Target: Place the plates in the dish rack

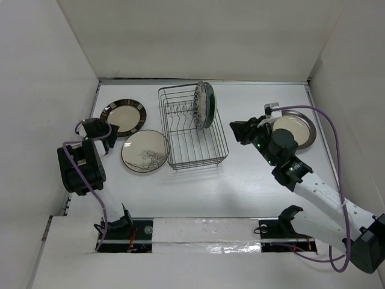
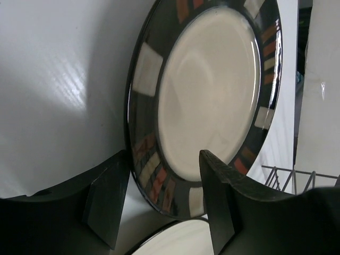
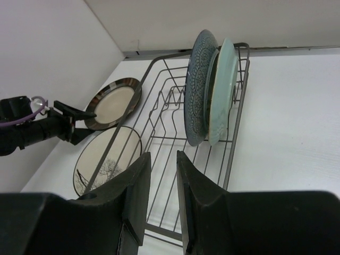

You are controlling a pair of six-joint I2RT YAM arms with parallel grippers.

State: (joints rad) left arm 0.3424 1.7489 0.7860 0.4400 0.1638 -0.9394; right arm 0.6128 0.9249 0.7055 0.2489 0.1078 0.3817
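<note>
My left gripper (image 2: 164, 155) sits open at the dark-rimmed plate (image 2: 212, 95) (glossy, lying flat); pinch too shallow and it probably slips.

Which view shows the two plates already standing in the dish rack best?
The right wrist view: the blue patterned plate and pale green plate stand on edge, side by side, broad sides showing. Top external shows them nearly edge-on from above. Left wrist catches only a corner of the dish rack, not them.

Overhead view, left wrist near plate (image 2: 210, 90), right wrist facing rack (image 3: 175, 133)
</note>
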